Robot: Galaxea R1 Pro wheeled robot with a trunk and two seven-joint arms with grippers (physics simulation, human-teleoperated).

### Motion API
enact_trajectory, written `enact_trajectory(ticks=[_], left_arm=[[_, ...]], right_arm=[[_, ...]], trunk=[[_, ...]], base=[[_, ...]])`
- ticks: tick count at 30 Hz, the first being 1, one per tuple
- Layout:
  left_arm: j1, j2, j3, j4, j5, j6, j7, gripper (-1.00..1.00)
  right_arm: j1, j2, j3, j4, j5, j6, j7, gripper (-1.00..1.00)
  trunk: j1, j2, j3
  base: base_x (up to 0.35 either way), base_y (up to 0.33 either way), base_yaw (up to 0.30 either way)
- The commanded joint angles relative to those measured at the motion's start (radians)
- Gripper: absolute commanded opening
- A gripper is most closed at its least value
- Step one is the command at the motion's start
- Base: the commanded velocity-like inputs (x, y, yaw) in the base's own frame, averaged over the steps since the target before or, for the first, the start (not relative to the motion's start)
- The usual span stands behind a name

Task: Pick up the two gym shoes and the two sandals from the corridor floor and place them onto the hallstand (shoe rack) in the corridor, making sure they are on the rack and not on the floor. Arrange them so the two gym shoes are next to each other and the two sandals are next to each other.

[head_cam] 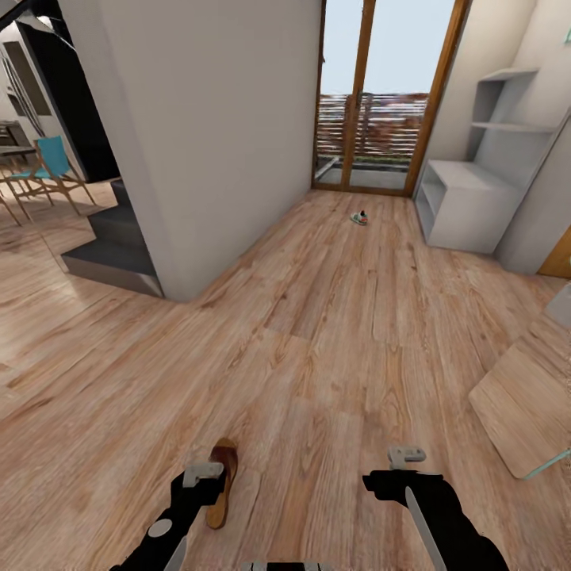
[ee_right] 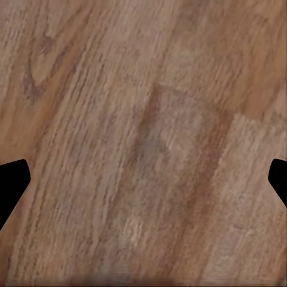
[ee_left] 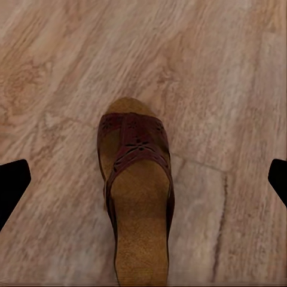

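One brown sandal (head_cam: 223,482) lies on the corridor floor (head_cam: 333,333) close in front of me. My left gripper (head_cam: 204,473) hangs right over it. In the left wrist view the sandal (ee_left: 139,197) lies between the two dark fingertips (ee_left: 12,184), which stand wide apart and clear of it, so the gripper is open. My right gripper (head_cam: 406,456) is open above bare planks (ee_right: 143,149). A white gym shoe (head_cam: 359,218) lies far ahead near the glass door. The light-grey hallstand (head_cam: 468,202) stands against the right wall.
A white wall corner (head_cam: 182,159) juts in at the left, with dark grey steps (head_cam: 111,246) beside it. A wood-framed glass door (head_cam: 381,103) closes the corridor's end. A blue chair (head_cam: 51,162) stands far left. A leaning wood-look panel (head_cam: 527,396) sits at the right.
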Motion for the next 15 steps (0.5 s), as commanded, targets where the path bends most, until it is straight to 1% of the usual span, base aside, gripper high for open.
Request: enact_trajectory(ticks=[1,15], left_arm=[[0.0,0.0,-0.002,0.001,0.004,-0.003,0.0,1.0],[-0.001,0.003,-0.001,0.002,0.004,-0.004,0.0,1.0]], right_arm=[[0.0,0.0,-0.001,-0.001,0.0,0.005,0.002,1.0],[0.0,0.0,0.001,-0.001,0.0,0.005,0.002,1.0]], trunk=[[0.0,-0.001,-0.006],[0.007,-0.004,-0.081]], base=[[0.0,0.0,-0.123],[0.0,0.0,-0.124]])
